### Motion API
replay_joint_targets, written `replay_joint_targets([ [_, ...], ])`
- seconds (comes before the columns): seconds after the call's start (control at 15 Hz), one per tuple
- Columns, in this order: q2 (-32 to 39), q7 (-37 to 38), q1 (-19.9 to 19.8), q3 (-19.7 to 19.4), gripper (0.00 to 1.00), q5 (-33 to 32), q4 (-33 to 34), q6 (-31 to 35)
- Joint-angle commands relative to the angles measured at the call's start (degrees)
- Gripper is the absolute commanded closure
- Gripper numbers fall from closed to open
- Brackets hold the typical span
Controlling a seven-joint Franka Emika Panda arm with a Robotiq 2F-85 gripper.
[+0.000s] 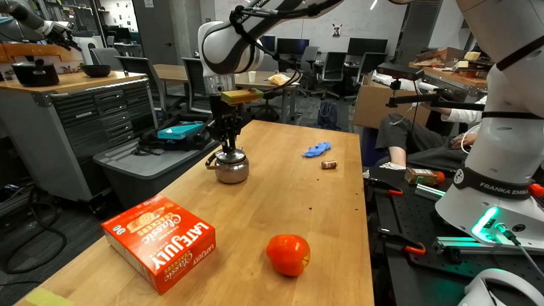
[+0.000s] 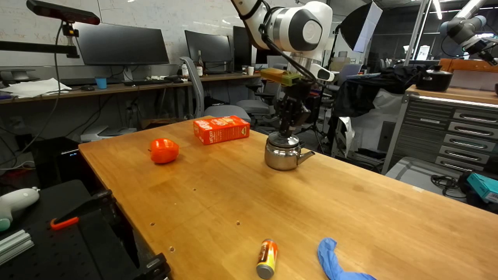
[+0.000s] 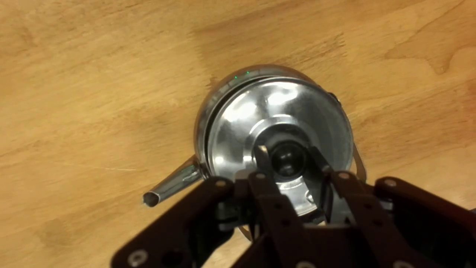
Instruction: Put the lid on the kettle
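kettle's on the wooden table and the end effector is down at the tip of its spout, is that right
Not quite: the end effector is not at the tip of the spout. The wrist view shows it over the lid, its fingers on either side of the black knob. The kettle does stand on the wooden table.

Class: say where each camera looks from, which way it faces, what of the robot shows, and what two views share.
In an exterior view: from the box end of the table, facing along it; base, arm, hand show.
In an exterior view: from the glove end, facing the box; arm, hand show.
Wrist view: above the lid, facing down; the hand shows.
In both exterior views: kettle, box, glove.
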Motion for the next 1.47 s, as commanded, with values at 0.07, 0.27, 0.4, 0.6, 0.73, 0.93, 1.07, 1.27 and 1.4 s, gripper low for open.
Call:
replay_joint_targets([
  [0.07, 2.6, -0.9, -0.5, -0.1, 0.93, 1.4, 3.7, -1.5],
  [0.27, 2.8, -0.7, -0.2, -0.2, 0.93, 0.9, 3.5, -1.3],
  [0.4, 2.6, -0.6, 0.1, -0.4, 0.93, 0.5, 3.0, -0.9],
  [0.6, 1.8, 0.2, 0.9, -1.0, 0.93, -0.6, 1.6, 0.4],
  [0.73, 1.4, 0.8, 1.7, -1.8, 0.93, -1.9, 0.9, 0.7],
  [0.93, 0.5, 1.9, 3.1, -2.9, 0.93, -4.5, -0.6, 1.1],
  [1.07, -0.2, 2.6, 4.0, -3.7, 0.47, -6.5, -1.6, 0.9],
  [1.27, -2.1, 1.7, 4.2, -3.5, 0.32, -7.7, -3.8, 1.2],
  [1.4, -4.1, 0.9, 4.0, -3.2, 0.16, -7.8, -6.2, 2.0],
])
